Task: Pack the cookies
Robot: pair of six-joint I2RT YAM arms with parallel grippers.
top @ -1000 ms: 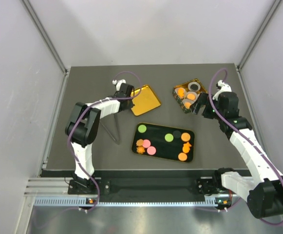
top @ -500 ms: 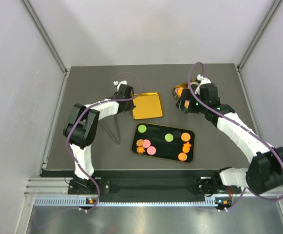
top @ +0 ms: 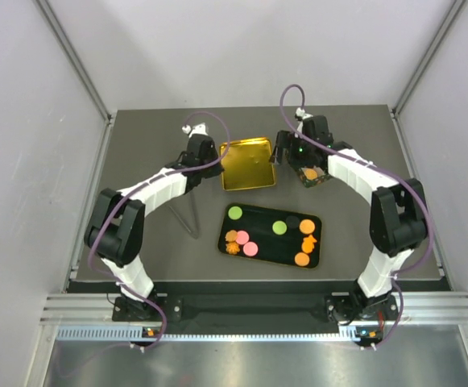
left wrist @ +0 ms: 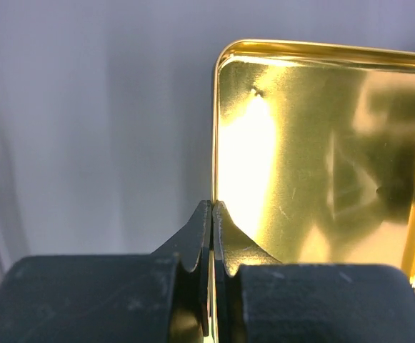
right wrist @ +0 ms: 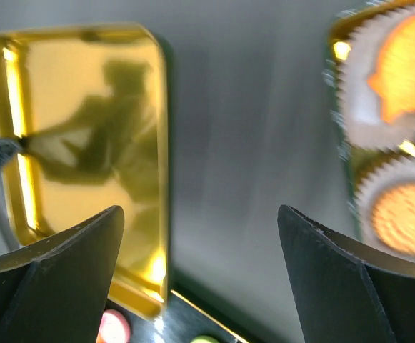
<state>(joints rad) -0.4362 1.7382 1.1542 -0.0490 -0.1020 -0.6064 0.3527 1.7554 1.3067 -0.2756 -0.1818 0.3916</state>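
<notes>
As the left tool (left wrist: 212, 218) stands: pinched shut on the left rim of the empty gold tray (top: 248, 164), with only the thin edge between its jaws.
Empty gold tray: a second ago it lay skewed like a diamond, further left. Now it is squared up beyond the black tray (top: 258, 221), lifted off the surface (top: 354, 234) by the left tool.
Right tool (right wrist: 200, 214): jaws wide, holding nothing. It has swung in from the right side of the gold box (top: 314, 184) and hangs over the gap between that box and the empty tray.
Gold box: partly hidden under the right arm; the paper cups (right wrist: 368, 189) inside carry orange cookies.
Cookies (top: 235, 213): most lie loose on the black tray, green, pink and orange, nearer the arm bases. A few are already in the cups.
Meaning for the task: the empty tray seems to be held steady and lined up, perhaps as a lid or a second container. Loose cookies remain on the black tray, so packing looks only partly done.
</notes>
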